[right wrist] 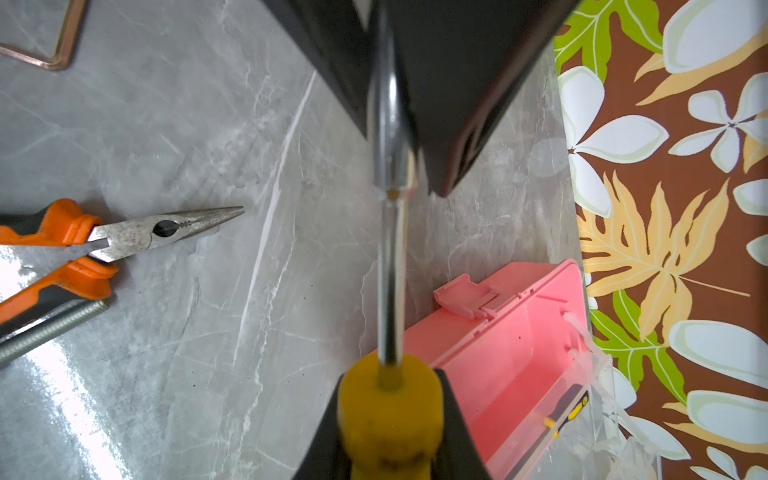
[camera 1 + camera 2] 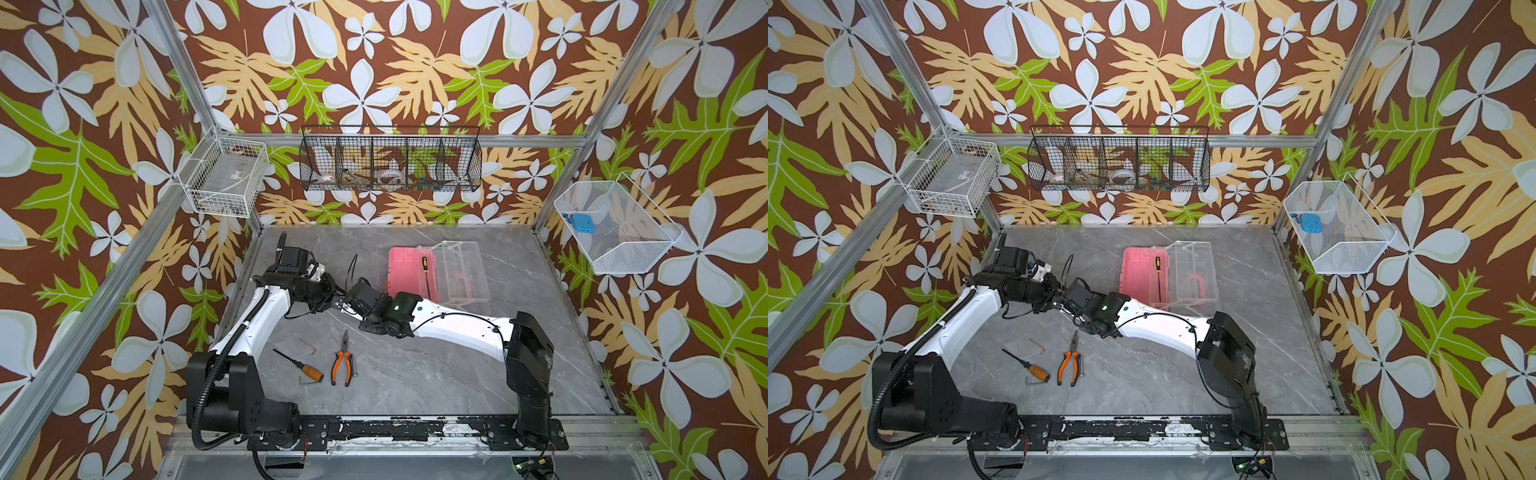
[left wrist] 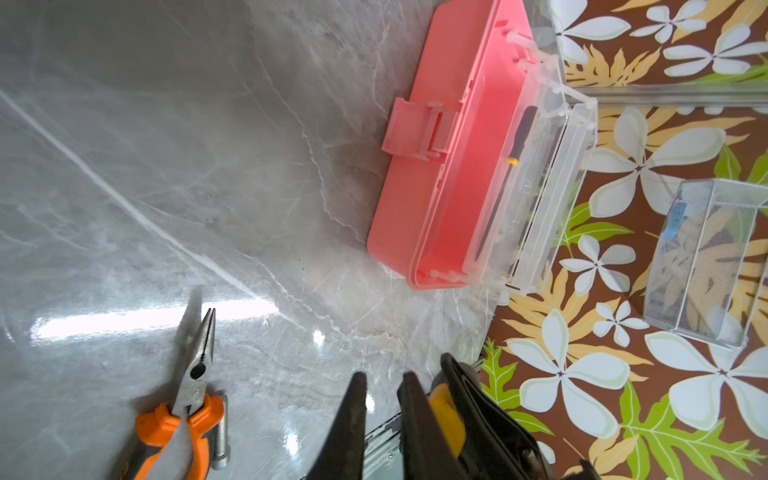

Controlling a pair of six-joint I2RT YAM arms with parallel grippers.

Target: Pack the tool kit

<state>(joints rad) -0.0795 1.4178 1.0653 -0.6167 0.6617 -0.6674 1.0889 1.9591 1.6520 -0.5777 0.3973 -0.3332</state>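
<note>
The pink case (image 2: pixel 405 270) lies open at the back right with its clear lid (image 2: pixel 461 270) folded out. A yellow-black screwdriver (image 2: pixel 425 274) lies inside it. Left of the case the two grippers meet. My right gripper (image 1: pixel 390 374) is shut on the yellow handle of a second screwdriver (image 1: pixel 390 415). Its steel shaft (image 1: pixel 390 270) runs up between the black fingers of my left gripper (image 3: pixel 384 376), whose jaws stand nearly together. Orange-black pliers (image 2: pixel 341 363) and an orange-handled screwdriver (image 2: pixel 301 365) lie near the front.
Two hex keys (image 2: pixel 307 345) (image 2: pixel 309 380) and a bolt (image 3: pixel 220 432) lie by the pliers. A black wire basket (image 2: pixel 390 162) hangs on the back wall. White wire baskets (image 2: pixel 226 178) (image 2: pixel 615 224) hang on the side walls.
</note>
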